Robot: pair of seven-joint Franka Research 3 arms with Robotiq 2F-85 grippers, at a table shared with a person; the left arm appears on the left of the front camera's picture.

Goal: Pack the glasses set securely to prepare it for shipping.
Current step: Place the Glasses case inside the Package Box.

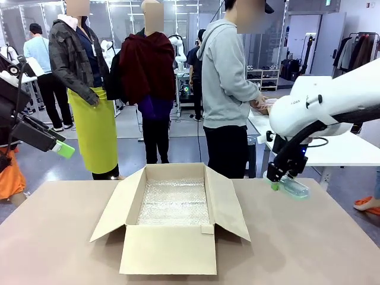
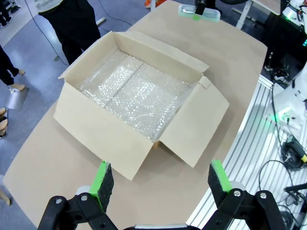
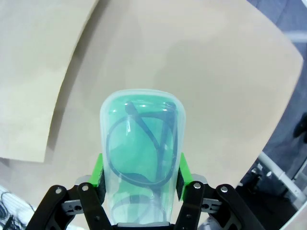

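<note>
Your right gripper (image 1: pixel 275 185) is closed on the mint green glasses case (image 1: pixel 295 187). In the right wrist view its two green pads (image 3: pixel 98 170) press on the two long sides of the case (image 3: pixel 141 139), near the middle of its length. One end of the case points forward, away from the fingers, and you can see the dark glasses inside it.

In the front view the case is at the far edge of the table (image 1: pixel 309 237), near the far right corner, and one end looks toward the right edge. It does not rest on the table but is held above it.

The relation that matters for you is this one: the open cardboard box (image 1: pixel 169 249) stands in the middle of the table. It therefore lies to the left of the held case and somewhat nearer to the robot's side. The right flap (image 1: pixel 228 205) of the box leans outward, between the case and the bubble wrap (image 1: pixel 175 202) on the bottom. In my judgement the case must go up over this flap and then to the left. The box is much wider than the case, so the direction of the long axis should matter little.

Your left gripper (image 2: pixel 163 184) hangs wide open and empty above the left side of the table, well apart from the case. The right arm is the one for this move.
</note>
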